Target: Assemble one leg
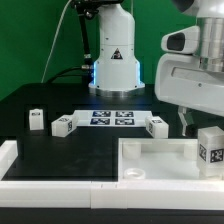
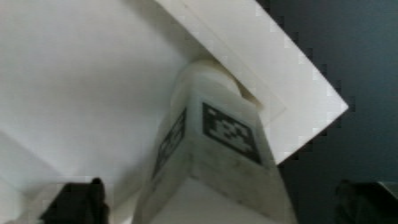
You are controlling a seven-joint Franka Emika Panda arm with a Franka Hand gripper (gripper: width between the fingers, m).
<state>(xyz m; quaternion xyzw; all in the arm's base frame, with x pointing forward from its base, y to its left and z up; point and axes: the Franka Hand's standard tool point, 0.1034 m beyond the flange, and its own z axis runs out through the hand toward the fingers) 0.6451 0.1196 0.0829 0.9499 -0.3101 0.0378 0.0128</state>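
Observation:
A white leg (image 1: 211, 150) with a black-and-white tag stands upright at the near right part of the large white panel (image 1: 160, 160). In the wrist view the leg (image 2: 222, 150) rises between my fingers, its far end at the panel's corner (image 2: 107, 90). My gripper (image 1: 205, 125) hangs over it. In the wrist view my gripper (image 2: 219, 205) is open. Each dark fingertip (image 2: 75, 200) stands well apart from the leg's sides. Three more legs lie on the black table: two at the exterior view's left (image 1: 35, 119), (image 1: 63, 125) and one right of the marker board (image 1: 157, 125).
The marker board (image 1: 112, 118) lies flat in the middle of the table. The arm's base (image 1: 115, 60) stands behind it. A white rail (image 1: 10, 160) runs along the near left edge of the table.

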